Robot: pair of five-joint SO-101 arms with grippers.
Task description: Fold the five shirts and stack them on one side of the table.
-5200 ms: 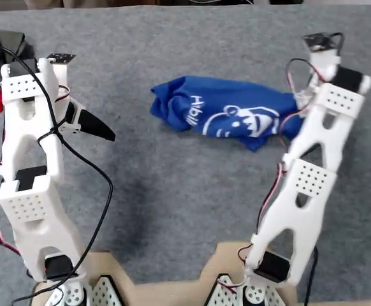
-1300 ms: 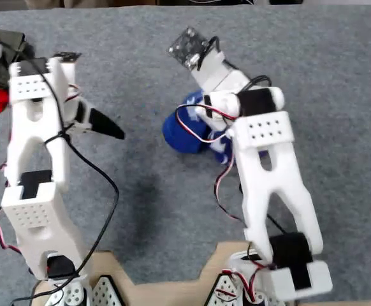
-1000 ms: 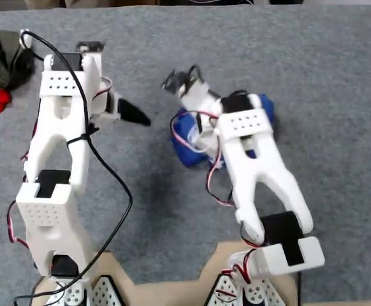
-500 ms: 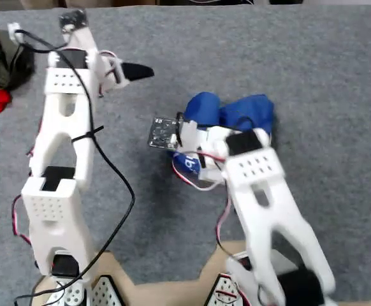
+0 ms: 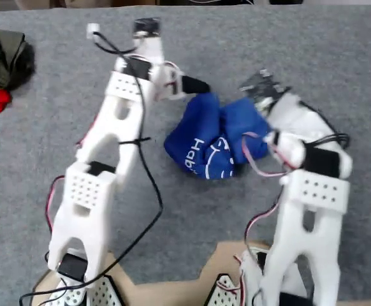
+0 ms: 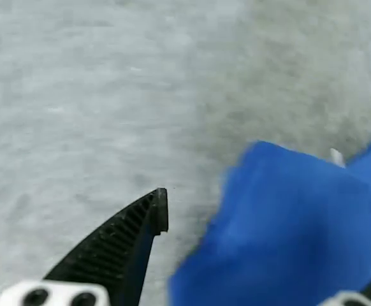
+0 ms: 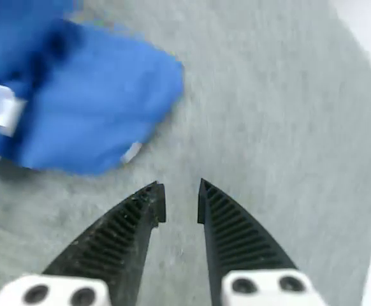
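Blue shirt (image 5: pixel 211 137) lies bunched beside left hand (image 5: pixel 194 86).

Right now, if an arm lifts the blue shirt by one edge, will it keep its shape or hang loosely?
The blue shirt would probably sag and unfold: it lies in a soft, crumpled bunch of rounded folds. Being thin cloth, it looks light. Pushed, it would likely drag and wrinkle on the grey table cover, not slide.

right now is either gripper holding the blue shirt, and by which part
Nothing is held. The right gripper is slightly open over bare table beside the blue shirt; the left gripper is wide open at the shirt, not clamped.
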